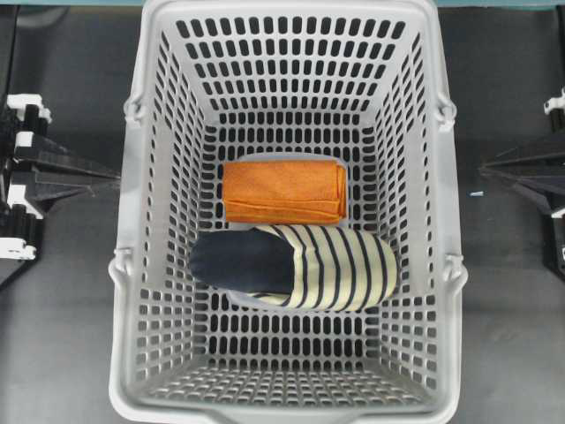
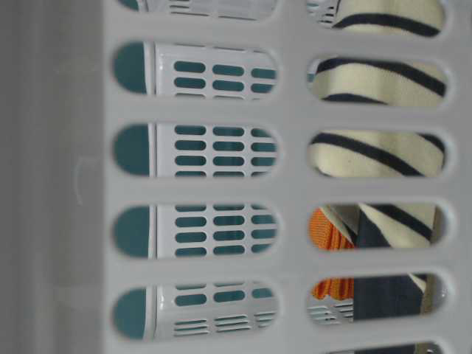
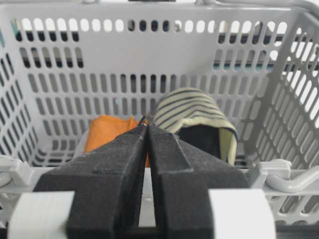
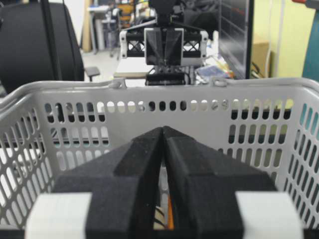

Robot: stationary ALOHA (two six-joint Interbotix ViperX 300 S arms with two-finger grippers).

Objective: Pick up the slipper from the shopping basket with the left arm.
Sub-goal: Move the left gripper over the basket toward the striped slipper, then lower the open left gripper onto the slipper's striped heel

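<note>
Looking over the near rim of the shopping basket (image 3: 149, 174), I see that my left gripper (image 3: 146, 130) is outside the basket, at its left side in the overhead view, with the fingers (image 3: 114, 169) pressed together and holding nothing. The slipper (image 1: 296, 267) lies flat on the basket floor, with its dark navy heel pointing toward my side and the striped cream part toward the far wall. A folded orange cloth (image 1: 282, 191) lies just beside it, and from above their edges seem to touch, so I must be careful not to take the cloth together with the slipper. To do this step well, I think I should first spread my fingers wide while I am outside, then rise above the rim and come down into the basket from above, because the walls are high and the arm could knock them. The slipper is soft and will probably fold when squeezed, so I judge that a grip across the striped upper, on the side away from the cloth, is safer than the rounded heel. My right gripper (image 4: 163, 133) rests at the opposite side with its fingers also pressed together, and it should stay there.
</note>
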